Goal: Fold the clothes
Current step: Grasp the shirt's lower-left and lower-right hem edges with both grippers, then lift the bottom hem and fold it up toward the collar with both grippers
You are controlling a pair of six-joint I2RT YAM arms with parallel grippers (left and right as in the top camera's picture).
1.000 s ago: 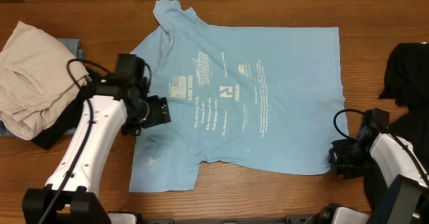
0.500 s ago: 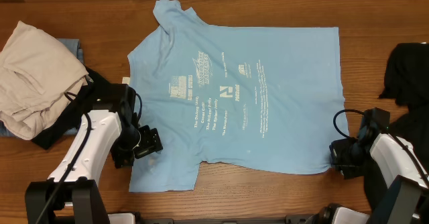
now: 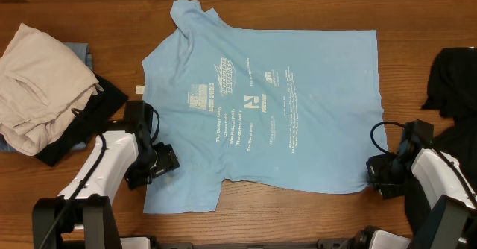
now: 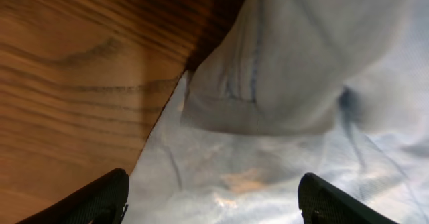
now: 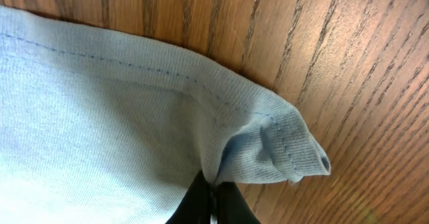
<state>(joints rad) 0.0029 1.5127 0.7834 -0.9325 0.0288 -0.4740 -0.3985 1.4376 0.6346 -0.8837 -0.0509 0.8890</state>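
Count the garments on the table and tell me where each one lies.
5: sky-blue T-shirt spread at centre; off-white garment at left, atop a blue garment and a black garment; second black garment at the right edge. The piles may hide more.

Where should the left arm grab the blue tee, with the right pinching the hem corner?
Grip the near shoulder edge of the T-shirt, beside the sleeve. Come in from the bare table side with one finger slid under. That edge lies flat and free, and the open left gripper sits right at it. The right gripper is shut on the near hem corner, so both would hold the same long side.
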